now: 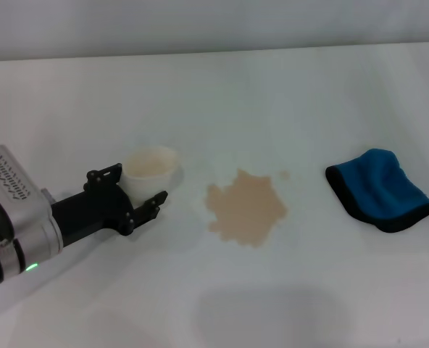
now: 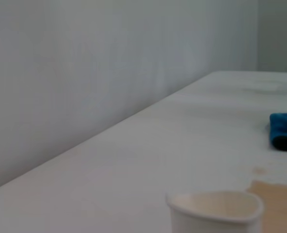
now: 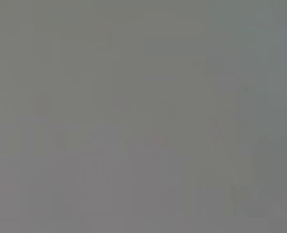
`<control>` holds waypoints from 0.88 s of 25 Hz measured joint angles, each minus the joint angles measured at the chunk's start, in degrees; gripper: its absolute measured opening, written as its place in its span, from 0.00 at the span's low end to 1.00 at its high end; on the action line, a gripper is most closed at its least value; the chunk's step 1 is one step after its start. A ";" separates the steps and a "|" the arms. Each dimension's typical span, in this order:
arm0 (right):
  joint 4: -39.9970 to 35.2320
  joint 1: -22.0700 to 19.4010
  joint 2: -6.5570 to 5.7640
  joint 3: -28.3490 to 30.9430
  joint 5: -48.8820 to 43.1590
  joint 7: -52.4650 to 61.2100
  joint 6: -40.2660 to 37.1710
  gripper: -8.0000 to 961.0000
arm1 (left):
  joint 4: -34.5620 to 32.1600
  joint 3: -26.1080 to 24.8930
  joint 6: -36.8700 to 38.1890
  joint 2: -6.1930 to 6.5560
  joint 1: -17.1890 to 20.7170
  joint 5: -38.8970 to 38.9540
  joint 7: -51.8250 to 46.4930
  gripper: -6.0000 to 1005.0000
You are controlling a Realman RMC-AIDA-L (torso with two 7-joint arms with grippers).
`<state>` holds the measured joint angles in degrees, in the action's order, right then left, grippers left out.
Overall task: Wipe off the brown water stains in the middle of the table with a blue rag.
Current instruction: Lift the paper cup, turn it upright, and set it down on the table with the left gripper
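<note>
At table [image 1: 287, 87] centre: brown water stains [image 1: 246, 206], one lobed tan blotch lying flat on the white top, with a tiny satellite spot [image 1: 285, 174] just beyond its far right edge. Right of the stains, well apart: blue rag [image 1: 379, 190], bunched, black-edged, resting on the table, untouched by either arm. Left of the stains, near but not touching: white paper cup [image 1: 151, 170], upright, beige inside. Around the cup: left gripper [image 1: 136, 191], black fingers [image 1: 146, 209] spread to either side of the cup's wall; contact with the cup not discernible. Left wrist view: cup rim [image 2: 215, 205] closest, edge of the stains [image 2: 275, 193] behind it, satellite spot [image 2: 259, 170] and a corner of the rag [image 2: 285, 130] farther off. Right wrist view: uniform grey, nothing distinguishable. Right gripper: out of sight in all views.
</note>
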<state>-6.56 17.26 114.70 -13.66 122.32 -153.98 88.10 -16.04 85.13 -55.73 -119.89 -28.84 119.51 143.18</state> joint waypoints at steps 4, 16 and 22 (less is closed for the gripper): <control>-0.07 0.42 0.00 0.08 0.07 0.00 -0.64 0.91 | 0.05 0.01 0.50 0.01 0.38 0.01 0.69 0.60; -0.12 1.22 0.00 0.20 0.12 0.00 -2.16 0.91 | -0.09 0.04 2.78 0.09 1.03 -0.37 1.03 0.62; -0.16 1.20 0.00 0.16 0.12 0.00 -2.21 0.91 | -0.14 0.04 3.82 0.08 1.11 -0.17 1.05 0.68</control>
<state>-6.72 18.46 114.70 -13.50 122.44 -153.99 85.89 -16.18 85.17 -51.91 -119.80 -27.73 119.33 144.23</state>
